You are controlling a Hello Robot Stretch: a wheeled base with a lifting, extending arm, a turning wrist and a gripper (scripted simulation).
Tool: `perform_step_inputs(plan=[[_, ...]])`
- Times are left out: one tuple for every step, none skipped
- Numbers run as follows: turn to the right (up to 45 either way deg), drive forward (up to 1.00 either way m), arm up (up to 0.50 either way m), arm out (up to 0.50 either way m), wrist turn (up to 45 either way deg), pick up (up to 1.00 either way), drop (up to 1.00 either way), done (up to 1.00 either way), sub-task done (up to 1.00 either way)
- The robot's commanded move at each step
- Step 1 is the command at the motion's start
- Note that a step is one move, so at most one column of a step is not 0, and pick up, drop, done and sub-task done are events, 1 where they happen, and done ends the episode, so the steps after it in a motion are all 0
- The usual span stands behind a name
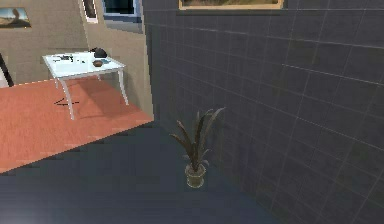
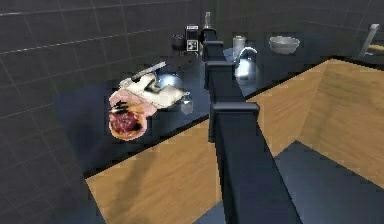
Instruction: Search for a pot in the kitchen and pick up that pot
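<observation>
In the arm side view the dark arm bar [image 2: 230, 130] rises from the bottom edge over a dark countertop [image 2: 90, 125]. Its white marker squares [image 2: 194, 34] stand near the back of the counter, and the gripper [image 2: 178, 44] shows as a dark body just left of them. Small things stand on the counter around it, so I cannot tell whether it holds anything. A shiny rounded metal vessel [image 2: 245, 64], possibly the pot, stands on the counter right of the arm. A grey bowl [image 2: 284, 44] sits farther right.
A pink and brown lump [image 2: 127, 112], white items [image 2: 152, 86] and a small jar [image 2: 186, 103] lie left of the arm. The counter has a wooden front [image 2: 170, 170]. In the forward view a potted plant [image 1: 195, 150] stands by a dark tiled wall [image 1: 290, 90], with a white table [image 1: 85, 68] on an orange floor.
</observation>
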Motion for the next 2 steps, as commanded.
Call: perform_step_inputs(plan=[[0.0,0.00,0.00,0.00,27.0,0.00,0.00,0.00,0.00],[0.0,0.00,-0.16,0.00,0.0,0.00,0.00,0.00,0.00]])
